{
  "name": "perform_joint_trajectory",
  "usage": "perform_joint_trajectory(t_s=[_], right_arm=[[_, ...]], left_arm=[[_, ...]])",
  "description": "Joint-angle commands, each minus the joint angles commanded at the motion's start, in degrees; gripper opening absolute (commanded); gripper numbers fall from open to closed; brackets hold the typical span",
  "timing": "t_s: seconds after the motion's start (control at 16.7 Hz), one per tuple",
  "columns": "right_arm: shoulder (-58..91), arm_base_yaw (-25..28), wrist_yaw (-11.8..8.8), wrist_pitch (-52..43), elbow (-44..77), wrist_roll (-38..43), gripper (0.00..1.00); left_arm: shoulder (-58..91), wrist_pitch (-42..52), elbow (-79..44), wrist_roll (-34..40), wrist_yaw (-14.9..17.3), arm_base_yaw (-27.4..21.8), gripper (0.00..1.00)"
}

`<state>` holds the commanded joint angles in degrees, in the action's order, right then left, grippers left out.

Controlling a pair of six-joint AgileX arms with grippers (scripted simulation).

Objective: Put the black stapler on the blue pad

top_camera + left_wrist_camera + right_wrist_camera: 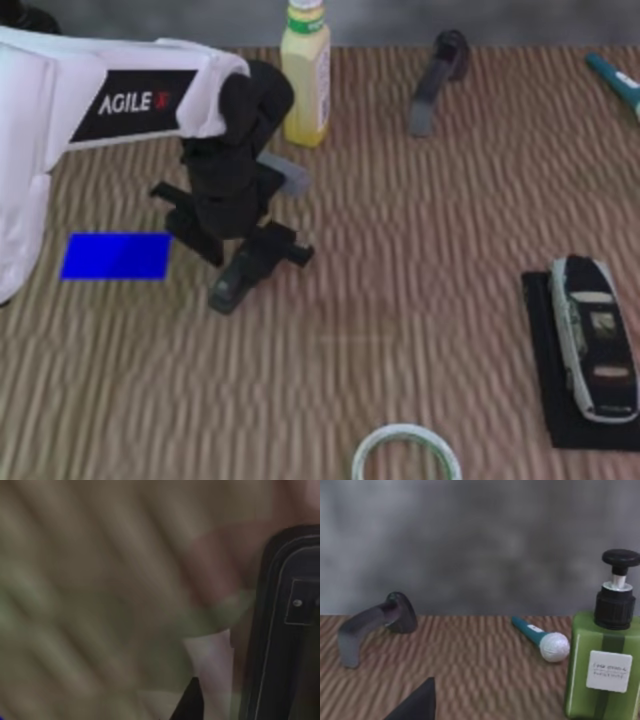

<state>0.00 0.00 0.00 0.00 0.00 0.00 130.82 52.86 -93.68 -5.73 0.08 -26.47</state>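
The black stapler [228, 287] lies slanted on the table, left of centre. My left gripper [243, 240] hangs right over it, and the arm hides the stapler's far end. In the left wrist view the stapler [290, 630] fills one side. One dark fingertip [192, 702] stands beside it with a strip of table showing between them, and the other finger is hidden. The gripper looks open around the stapler. The blue pad [115, 256] lies flat and bare to the left of the gripper. My right gripper [462, 707] is outside the top view.
A yellow bottle [305, 70] stands just behind the left arm. A grey-purple tool [438, 80] and a teal microphone [615, 80] lie at the back. On the right a model car [595, 335] sits on a black plate. A tape ring [405, 455] is at the front. A green pump bottle [602, 665] stands near the right gripper.
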Motion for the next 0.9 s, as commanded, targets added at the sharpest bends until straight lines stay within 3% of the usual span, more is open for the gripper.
perform_joint_trajectory(t_s=[0.24,0.9], right_arm=[[0.0,0.0,0.0,0.0,0.0,0.0,1.0],[0.0,0.0,0.0,0.0,0.0,0.0,1.0]], left_arm=[[0.0,0.0,0.0,0.0,0.0,0.0,0.02],[-0.2,1.0,-0.9,-0.1,0.0,0.0,0.0]])
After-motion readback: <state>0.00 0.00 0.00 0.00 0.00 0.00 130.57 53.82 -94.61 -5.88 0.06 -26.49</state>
